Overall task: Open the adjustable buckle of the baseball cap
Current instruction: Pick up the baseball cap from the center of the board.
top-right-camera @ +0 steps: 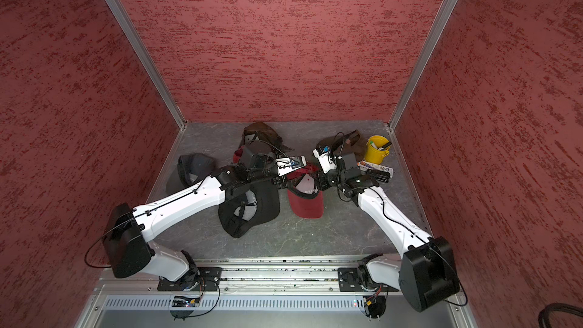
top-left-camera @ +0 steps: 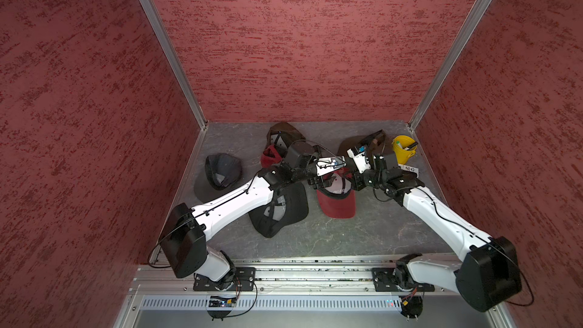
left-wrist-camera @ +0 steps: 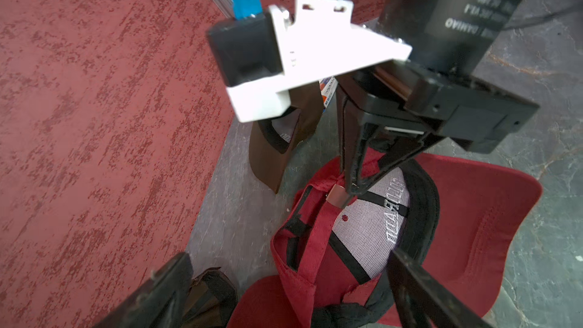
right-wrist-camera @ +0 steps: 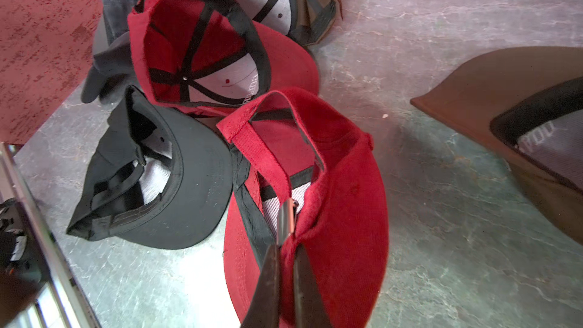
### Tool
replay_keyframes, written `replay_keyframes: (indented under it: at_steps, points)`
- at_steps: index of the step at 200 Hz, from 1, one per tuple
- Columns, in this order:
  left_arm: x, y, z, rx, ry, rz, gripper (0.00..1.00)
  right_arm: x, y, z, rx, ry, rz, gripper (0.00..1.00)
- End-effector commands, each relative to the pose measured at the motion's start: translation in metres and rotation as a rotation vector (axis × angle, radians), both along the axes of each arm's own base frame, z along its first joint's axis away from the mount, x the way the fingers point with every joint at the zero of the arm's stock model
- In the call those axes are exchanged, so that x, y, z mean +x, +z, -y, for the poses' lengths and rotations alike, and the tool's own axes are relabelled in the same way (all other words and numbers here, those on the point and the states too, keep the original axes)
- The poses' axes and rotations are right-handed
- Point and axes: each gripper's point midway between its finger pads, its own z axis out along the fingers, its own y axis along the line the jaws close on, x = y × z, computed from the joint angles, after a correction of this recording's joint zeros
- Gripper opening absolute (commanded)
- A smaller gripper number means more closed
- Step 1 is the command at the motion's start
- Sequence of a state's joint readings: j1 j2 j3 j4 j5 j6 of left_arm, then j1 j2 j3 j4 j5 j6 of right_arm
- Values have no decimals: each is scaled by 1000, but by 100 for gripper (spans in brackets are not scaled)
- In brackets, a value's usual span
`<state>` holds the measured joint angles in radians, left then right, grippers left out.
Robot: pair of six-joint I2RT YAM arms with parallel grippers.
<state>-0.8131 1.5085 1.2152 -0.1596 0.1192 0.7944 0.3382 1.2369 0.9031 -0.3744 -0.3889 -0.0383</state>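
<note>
The right pincer (right-wrist-camera: 287, 249) is pinched tight on the back band of the red cap (right-wrist-camera: 347, 216), with its tips right against the metal buckle (right-wrist-camera: 286, 219). Whether the pads bite the metal itself or only the cloth beside it is hard to tell. The cap lies on the desk (right-wrist-camera: 457, 200) with its inside facing up. The left pincer (left-wrist-camera: 288, 255) stands wide above the same cap, its fingers spread to either side of the open crown, and it faces the right pincer's tips. A black cap (right-wrist-camera: 189, 190) lies just beside the held one. A second red cap (right-wrist-camera: 195, 42) lies beyond the right pincer's tips. A brown cap (right-wrist-camera: 504, 105) sits apart, off to that pincer's side.
</note>
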Motion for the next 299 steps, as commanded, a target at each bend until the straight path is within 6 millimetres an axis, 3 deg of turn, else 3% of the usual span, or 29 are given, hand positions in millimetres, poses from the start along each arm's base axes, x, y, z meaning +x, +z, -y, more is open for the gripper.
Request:
replay_keyframes:
  at_steps: [1, 50, 88, 111, 174, 193, 235, 266, 299]
  points:
    - [-3, -16, 5, 22, -47, -9, 88, -1, 32, -4, 36, 33, 67, 0]
    - [3, -40, 7, 37, -51, 16, 79, -9, 45, -7, 64, 62, 85, 0]
    - [14, -39, 9, -9, -12, 103, 76, -15, 49, -11, 91, 90, 80, 0]
    - [24, -39, 10, -19, 23, 167, 68, -18, 49, -16, 115, 115, 66, 0]
    - [26, -51, 14, 9, 21, 240, 57, -24, 52, -21, 151, 147, 53, 0]
    - [25, -50, 14, 14, 17, 243, 46, -24, 48, -21, 147, 146, 47, 0]
    - [16, -52, 13, 56, -12, 178, 9, -20, 46, -20, 143, 137, 53, 0]
    - [9, -50, 12, 52, -14, 161, 3, -16, 47, -21, 153, 131, 69, 0]
    - [1, -41, 9, 24, -10, 105, 0, -14, 44, -20, 142, 128, 83, 13]
